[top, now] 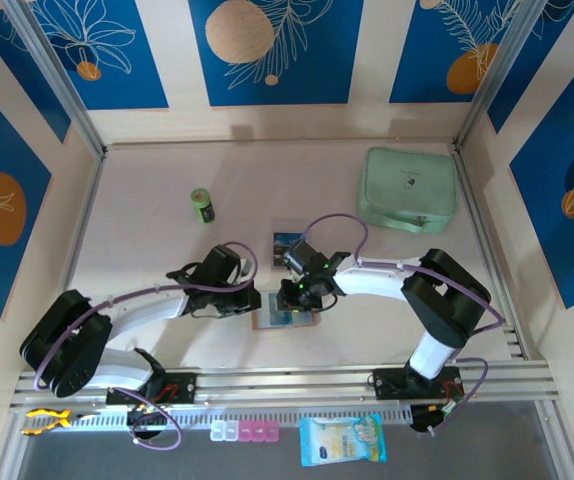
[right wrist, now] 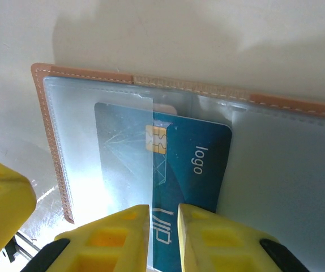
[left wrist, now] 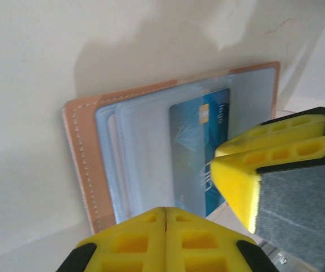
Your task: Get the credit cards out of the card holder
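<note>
The tan card holder [top: 267,321] lies open on the table between both grippers, its clear grey-blue pockets facing up [left wrist: 80,147] [right wrist: 83,73]. A blue credit card [right wrist: 191,164] [left wrist: 199,150] with a gold chip sits half out of a pocket, its left part under the clear film. My right gripper [right wrist: 163,226] [top: 297,297] stands over the card's near edge, jaws a narrow gap apart, the card's face showing between them. My left gripper [left wrist: 166,211] [top: 255,300] is shut and empty at the holder's left page. Another credit card [top: 289,240] lies flat on the table just behind.
A mint-green case [top: 408,188] sits at the back right and a small green cylinder [top: 202,206] at the back left. Off the near edge lie a blue-white packet [top: 342,440], a pink pill box [top: 245,432] and a yellow tool [top: 45,420].
</note>
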Controlling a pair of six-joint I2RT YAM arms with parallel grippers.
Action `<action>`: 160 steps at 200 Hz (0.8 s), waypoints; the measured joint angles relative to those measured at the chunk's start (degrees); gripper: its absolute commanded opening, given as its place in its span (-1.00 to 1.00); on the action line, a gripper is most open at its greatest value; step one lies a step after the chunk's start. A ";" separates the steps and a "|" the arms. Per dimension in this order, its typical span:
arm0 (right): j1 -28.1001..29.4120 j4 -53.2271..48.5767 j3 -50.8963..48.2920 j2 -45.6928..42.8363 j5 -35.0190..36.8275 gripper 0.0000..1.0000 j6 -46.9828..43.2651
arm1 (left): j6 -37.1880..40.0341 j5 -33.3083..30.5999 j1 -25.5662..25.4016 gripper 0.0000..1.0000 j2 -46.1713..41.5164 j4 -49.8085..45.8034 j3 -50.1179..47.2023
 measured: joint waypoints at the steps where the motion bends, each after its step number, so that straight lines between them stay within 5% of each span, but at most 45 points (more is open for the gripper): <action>1: 0.00 0.00 0.00 0.00 0.00 -0.57 0.00 | 0.00 0.00 0.00 -0.87 0.00 0.00 0.04; 160: 0.15 0.74 0.13 0.57 -0.96 -0.57 0.02 | -1.29 1.55 -1.20 -0.89 6.08 4.74 0.28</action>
